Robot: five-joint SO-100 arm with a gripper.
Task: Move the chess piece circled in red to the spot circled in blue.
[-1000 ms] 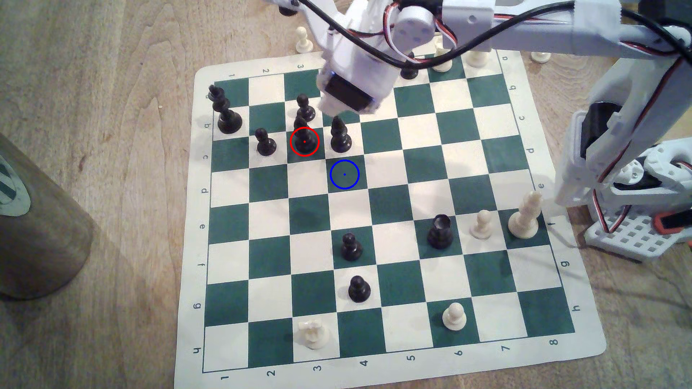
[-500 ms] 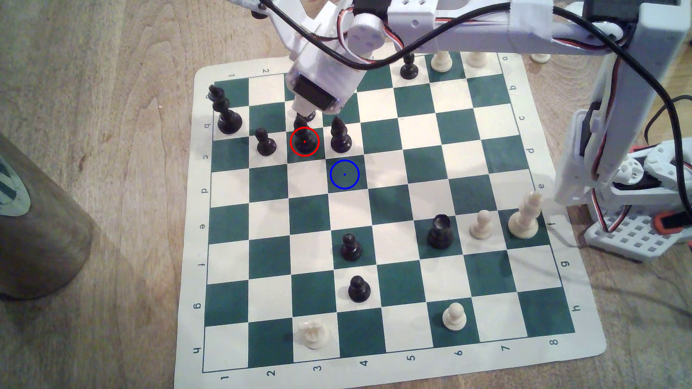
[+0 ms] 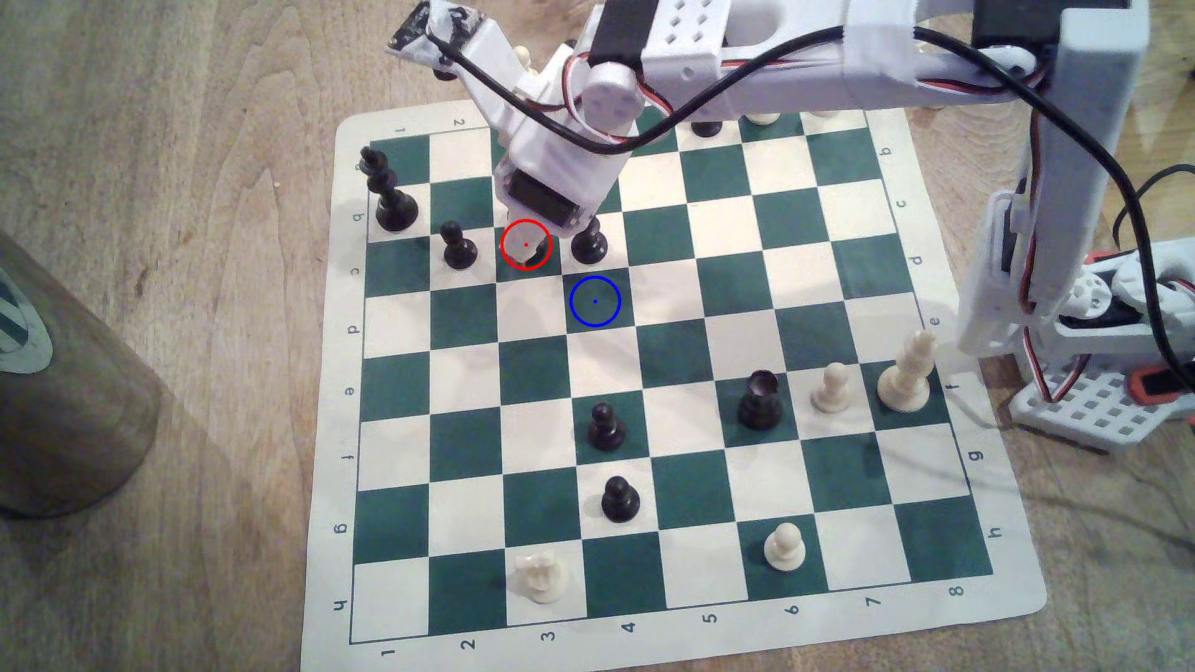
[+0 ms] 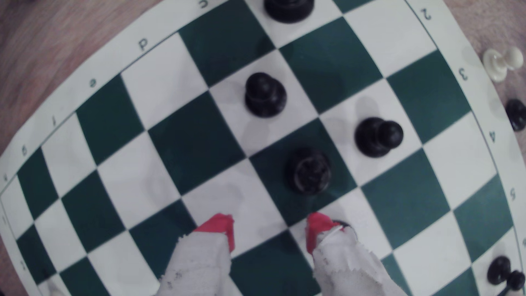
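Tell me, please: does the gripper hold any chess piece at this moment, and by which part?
Nothing is held. In the wrist view the gripper is open, its red-tipped fingers apart with only board between them, and the black bishop stands free ahead.

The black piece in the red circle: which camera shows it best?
The wrist view: the black bishop is seen whole from above, ahead of the open gripper. In the exterior view the gripper covers it, leaving a dark sliver of base.

Matt wood-grain table (image 3: 194,161); smooth board (image 3: 989,581), perhaps vinyl; glossy black pawn (image 4: 265,94); cloth-wrapped jaws.
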